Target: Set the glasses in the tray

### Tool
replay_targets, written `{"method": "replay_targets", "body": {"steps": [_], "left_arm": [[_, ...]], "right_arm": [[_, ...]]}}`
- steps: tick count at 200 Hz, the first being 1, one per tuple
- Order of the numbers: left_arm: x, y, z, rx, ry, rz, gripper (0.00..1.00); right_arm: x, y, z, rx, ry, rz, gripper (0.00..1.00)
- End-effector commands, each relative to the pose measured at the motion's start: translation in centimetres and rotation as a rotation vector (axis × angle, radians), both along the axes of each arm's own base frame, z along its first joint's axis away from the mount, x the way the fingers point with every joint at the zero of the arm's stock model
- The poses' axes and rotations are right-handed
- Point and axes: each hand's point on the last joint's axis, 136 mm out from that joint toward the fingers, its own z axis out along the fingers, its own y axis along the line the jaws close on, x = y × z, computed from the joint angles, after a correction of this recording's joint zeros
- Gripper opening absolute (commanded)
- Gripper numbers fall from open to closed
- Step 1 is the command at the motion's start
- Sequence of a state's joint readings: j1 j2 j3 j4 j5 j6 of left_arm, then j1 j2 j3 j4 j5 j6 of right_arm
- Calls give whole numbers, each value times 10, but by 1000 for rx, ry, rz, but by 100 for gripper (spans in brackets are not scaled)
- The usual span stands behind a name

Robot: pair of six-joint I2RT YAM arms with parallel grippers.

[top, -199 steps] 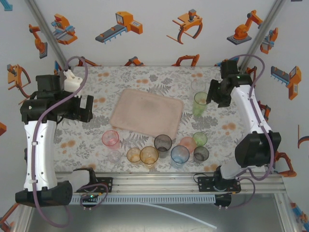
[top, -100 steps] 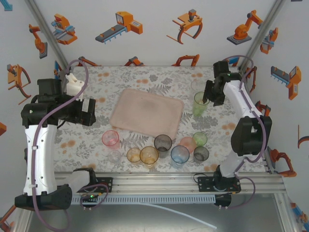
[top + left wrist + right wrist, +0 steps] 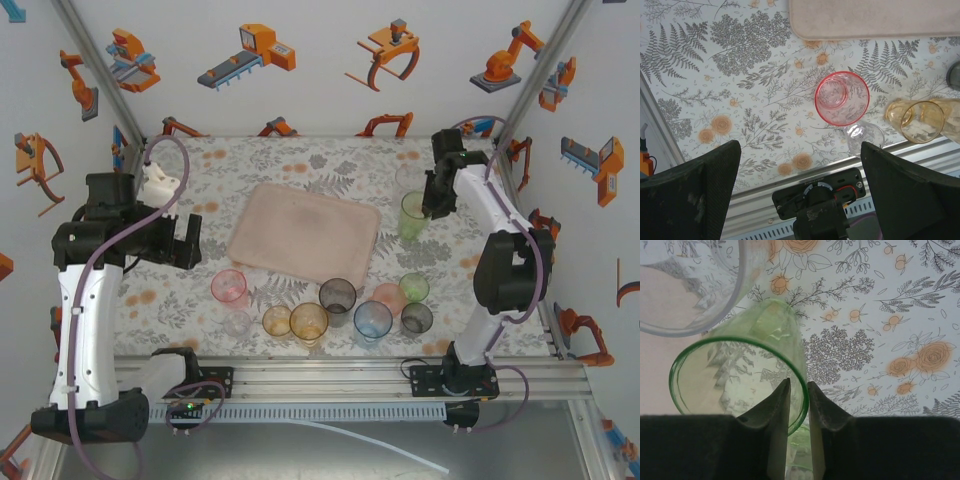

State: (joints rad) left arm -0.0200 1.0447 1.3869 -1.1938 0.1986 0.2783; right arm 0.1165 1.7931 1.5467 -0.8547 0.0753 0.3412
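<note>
Two sets of fingers have shifted in the last second, and only one shift matters yet. The left fingers [image 3: 695, 195] have drifted a little nearer the row of glasses and hang spread wide, holding nothing. Ahead of the gap between their tips, on the table [image 3: 715, 75], stands the pink glass [image 3: 842, 98]. A short clear glass [image 3: 865, 137] sits just beside it, and an amber glass [image 3: 917, 121] stands ahead of the right-hand tip. Beyond the pink glass lies the tray [image 3: 303, 235], with no glass in it so far. The right fingers [image 3: 786, 390] have reached forward and drawn nearly together across the rim of the tall green glass [image 3: 740, 375]. One tip is inside and one outside, closing on its wall. That glass stands upright on the table beside the tray, with another clear glass [image 3: 685, 290] just beyond it. The grasp looks nearly made, so a lift toward the tray should follow.
</note>
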Motion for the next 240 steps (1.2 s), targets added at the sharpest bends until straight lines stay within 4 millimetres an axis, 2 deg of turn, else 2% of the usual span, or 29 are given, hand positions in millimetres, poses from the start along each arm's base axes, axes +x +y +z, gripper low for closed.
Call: {"method": "replay_targets", "body": {"steps": [1, 66, 95, 158, 208, 240], "left_arm": [[-5, 0, 0, 22, -19, -25, 97], [-11, 1, 1, 33, -39, -32, 97], [-10, 2, 3, 35, -45, -26, 97], [-1, 9, 7, 51, -49, 24, 97], [2, 10, 7, 47, -51, 40, 97], [3, 9, 6, 37, -45, 46, 97]], "right_arm": [[0, -1, 0, -26, 3, 3, 16], [-9, -3, 8, -38, 2, 0, 0], [-14, -3, 14, -33, 5, 6, 0], [-27, 3, 40, -24, -36, 30, 0], [-45, 27, 67, -44, -59, 108, 0], [-57, 62, 86, -34, -82, 188, 0]]}}
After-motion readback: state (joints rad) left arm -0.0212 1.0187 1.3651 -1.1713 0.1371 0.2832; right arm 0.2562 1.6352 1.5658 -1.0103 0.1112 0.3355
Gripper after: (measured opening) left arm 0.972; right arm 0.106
